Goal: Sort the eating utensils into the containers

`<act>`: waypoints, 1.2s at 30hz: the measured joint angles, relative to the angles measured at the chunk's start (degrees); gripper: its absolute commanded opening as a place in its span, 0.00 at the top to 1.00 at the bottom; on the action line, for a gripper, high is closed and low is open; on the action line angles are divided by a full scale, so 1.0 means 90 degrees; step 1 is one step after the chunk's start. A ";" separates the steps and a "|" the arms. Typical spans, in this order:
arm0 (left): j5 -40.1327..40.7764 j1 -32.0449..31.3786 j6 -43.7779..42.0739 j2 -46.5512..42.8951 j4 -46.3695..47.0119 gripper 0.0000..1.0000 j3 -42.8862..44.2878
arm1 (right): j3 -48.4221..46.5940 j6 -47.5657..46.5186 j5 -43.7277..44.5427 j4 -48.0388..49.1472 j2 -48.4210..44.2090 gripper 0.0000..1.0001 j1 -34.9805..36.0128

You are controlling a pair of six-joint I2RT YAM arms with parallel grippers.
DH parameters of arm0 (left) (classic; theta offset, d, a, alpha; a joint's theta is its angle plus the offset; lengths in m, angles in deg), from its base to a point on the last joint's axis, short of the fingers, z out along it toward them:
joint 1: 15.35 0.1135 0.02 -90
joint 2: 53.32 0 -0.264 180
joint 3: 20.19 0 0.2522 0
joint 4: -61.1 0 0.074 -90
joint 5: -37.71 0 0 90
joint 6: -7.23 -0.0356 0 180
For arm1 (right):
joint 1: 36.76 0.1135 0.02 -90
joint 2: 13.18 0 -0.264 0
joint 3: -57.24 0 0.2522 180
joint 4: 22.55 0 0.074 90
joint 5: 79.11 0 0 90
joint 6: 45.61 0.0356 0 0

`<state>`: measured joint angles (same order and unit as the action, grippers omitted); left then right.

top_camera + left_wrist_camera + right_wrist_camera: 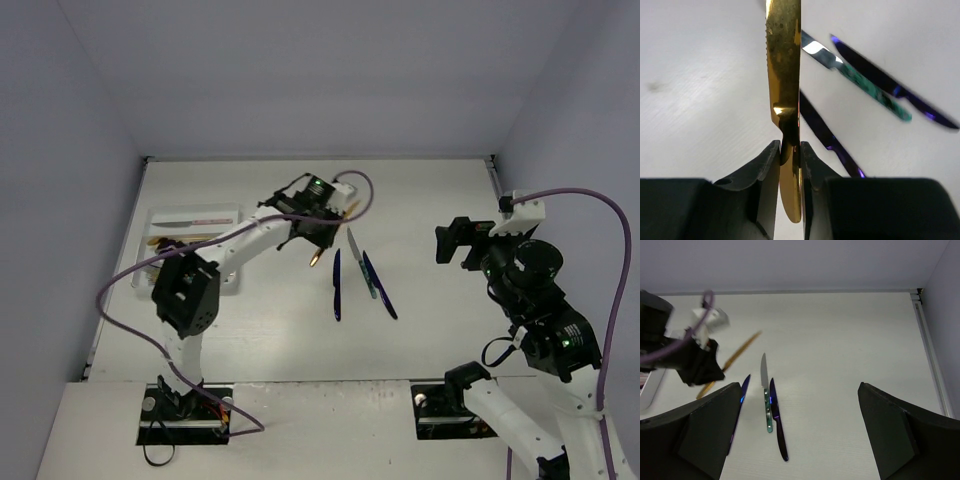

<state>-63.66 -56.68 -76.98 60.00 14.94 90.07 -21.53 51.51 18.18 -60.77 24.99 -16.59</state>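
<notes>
Where the left gripper (790, 150) closes, its two black fingers (767, 170) are pressed onto the narrow neck of a gold knife (784, 60). The rounded handle end pokes back between them toward the wrist, and the serrated blade runs straight out ahead of the tips. Held this way, the knife looks raised off the white table (700, 75). Just below the gripper, slightly to one side of the gold blade, a dark blue knife (826, 134) lies flat on the table. A little farther out from the tips lie a teal-handled knife (867, 92) with a silver blade and, close beside it, a second dark blue knife (890, 86); whether these two touch cannot be told. Well behind the gripper, back along its own arm, sits the white cutlery tray (225, 209), with a pinkish utensil in one compartment and gold ones in the next, partly hidden by the arm. Farthest off, beyond the three knives, the right gripper (800, 385) hovers with its fingers spread wide, holding nothing.
</notes>
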 measured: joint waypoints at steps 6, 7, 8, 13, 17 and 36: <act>0.0454 0.1651 0.2240 -0.1467 0.1137 1.00 -0.1451 | -0.0001 -0.0056 0.0006 -0.0003 0.0147 0.00 0.0000; 0.0582 0.1939 0.2717 -0.1670 0.1290 1.00 -0.1719 | -0.0001 -0.0071 0.0015 -0.0003 0.0188 0.00 0.0000; 0.0728 0.2223 0.3166 -0.1843 0.1386 1.00 -0.1940 | -0.0001 -0.0084 0.0041 -0.0003 0.0219 0.00 0.0000; 0.1701 0.3242 0.5180 -0.2427 0.1503 1.00 -0.2690 | 0.0001 -0.0093 0.0103 -0.0003 0.0266 0.00 0.0000; 0.2210 0.3626 0.6669 -0.2595 0.1399 1.00 -0.2763 | 0.0014 -0.0095 0.0178 -0.0003 0.0268 0.00 0.0000; 0.1987 0.5143 1.0110 -0.0505 0.1524 0.97 -0.2351 | 0.0250 -0.0185 0.0602 -0.0006 0.0332 0.00 0.0000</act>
<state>-45.77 -10.40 14.02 55.46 28.66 68.92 -19.28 49.84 23.60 -60.82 27.98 -16.59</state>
